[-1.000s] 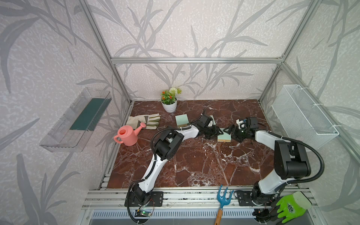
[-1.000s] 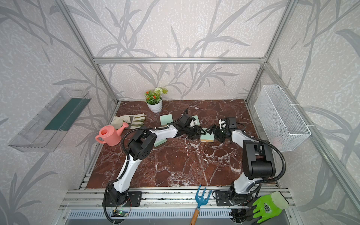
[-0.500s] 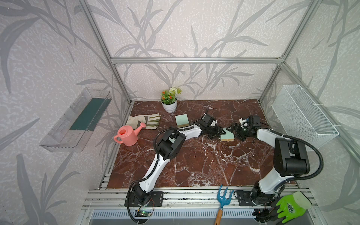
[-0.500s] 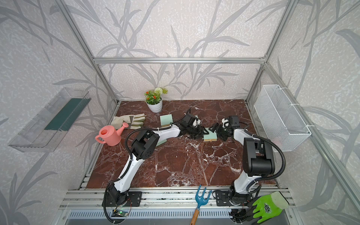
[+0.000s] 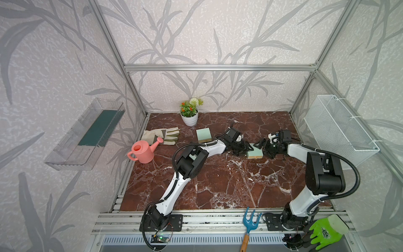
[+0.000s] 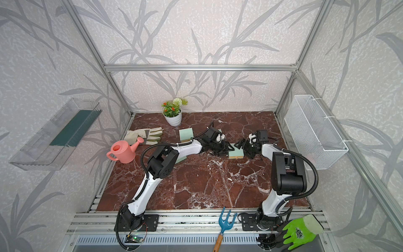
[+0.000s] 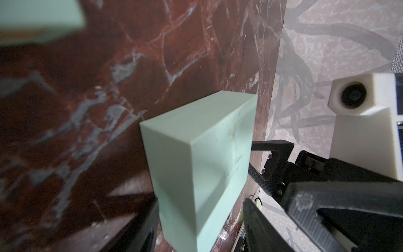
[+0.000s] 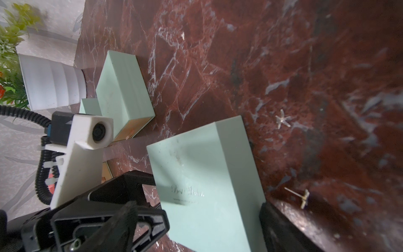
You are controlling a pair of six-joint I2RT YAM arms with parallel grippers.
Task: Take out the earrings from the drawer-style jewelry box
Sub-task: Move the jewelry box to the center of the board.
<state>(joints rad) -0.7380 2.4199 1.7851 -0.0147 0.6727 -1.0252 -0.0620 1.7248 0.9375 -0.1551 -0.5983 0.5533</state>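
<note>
Facing each other across a mint-green box (image 5: 254,152) that lies flat towards the back of the marble table (image 5: 218,181), both grippers are right on it. The left gripper (image 5: 248,150) has its jaws partly spread around one end. The right gripper (image 5: 263,149) stands very wide around the opposite end, and from here I can't tell whether either one is actually pinching the box. And look, the jewellery is out on the bare marble: a star earring (image 8: 282,120) just beside the box, a second earring (image 8: 302,197) lying on its side near the right gripper's finger. Another green box (image 5: 204,135) sits apart, towards the flower pot (image 5: 189,119).
</note>
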